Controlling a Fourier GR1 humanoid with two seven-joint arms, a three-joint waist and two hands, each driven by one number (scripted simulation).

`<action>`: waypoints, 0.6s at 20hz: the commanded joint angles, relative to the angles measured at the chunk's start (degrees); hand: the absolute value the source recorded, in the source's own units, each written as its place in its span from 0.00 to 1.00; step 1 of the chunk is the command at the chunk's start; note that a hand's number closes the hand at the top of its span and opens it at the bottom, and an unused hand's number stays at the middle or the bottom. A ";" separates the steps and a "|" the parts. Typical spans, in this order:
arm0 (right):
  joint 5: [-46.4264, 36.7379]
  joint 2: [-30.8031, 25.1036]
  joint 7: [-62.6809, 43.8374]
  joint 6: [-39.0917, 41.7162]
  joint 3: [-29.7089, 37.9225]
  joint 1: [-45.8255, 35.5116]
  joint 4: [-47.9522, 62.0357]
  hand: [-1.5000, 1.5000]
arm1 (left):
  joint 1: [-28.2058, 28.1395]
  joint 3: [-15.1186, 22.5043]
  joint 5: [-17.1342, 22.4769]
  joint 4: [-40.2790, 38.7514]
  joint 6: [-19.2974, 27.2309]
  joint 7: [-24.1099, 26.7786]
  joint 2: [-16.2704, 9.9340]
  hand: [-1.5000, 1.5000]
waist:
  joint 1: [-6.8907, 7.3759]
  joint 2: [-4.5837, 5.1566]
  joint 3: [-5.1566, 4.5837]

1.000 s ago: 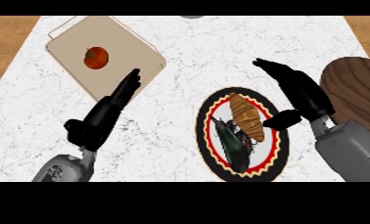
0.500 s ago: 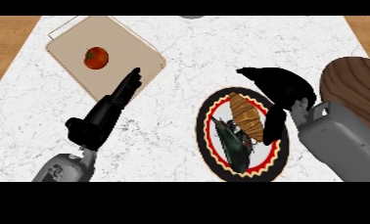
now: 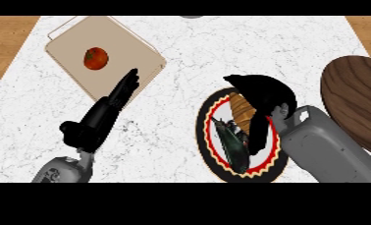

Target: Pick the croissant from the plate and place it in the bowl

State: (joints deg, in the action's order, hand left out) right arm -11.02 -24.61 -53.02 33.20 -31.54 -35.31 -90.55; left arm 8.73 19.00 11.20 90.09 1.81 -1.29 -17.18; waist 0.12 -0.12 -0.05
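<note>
A brown croissant (image 3: pixel 243 112) lies on a round plate (image 3: pixel 208 143) with a black, red and cream rim, right of centre. My right hand (image 3: pixel 262 93) hovers over the plate's upper part, fingers pointing left past the croissant's top end and thumb over it, hiding much of it; I cannot see whether they touch it. A dark wooden bowl (image 3: pixel 349 98) stands at the right edge, partly cut off. My left hand (image 3: pixel 101 118) rests at the lower left with straight fingers pointing up and right.
A beige cutting board (image 3: pixel 123 47) with a red tomato (image 3: pixel 95 58) on it lies at the upper left. A dark green object (image 3: pixel 233 143) also sits on the plate. Wooden floor shows beyond the counter's left and right edges.
My right hand has swung left from beside the bowl to above the plate, and its fingers now point left, still extended. The left hand has stayed still.
</note>
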 commanded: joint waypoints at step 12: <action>-22.42 3.45 8.31 -5.25 -1.91 8.40 0.61 0.00 | -2.75 -2.92 -2.78 4.53 -2.92 -3.55 2.17 0.50 | 0.25 0.11 0.07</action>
State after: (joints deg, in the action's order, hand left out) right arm -26.63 -21.48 -48.90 31.64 -32.67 -28.98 -92.84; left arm 7.82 16.69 8.64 91.47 -0.55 -2.97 -14.88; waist 0.13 -0.05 0.00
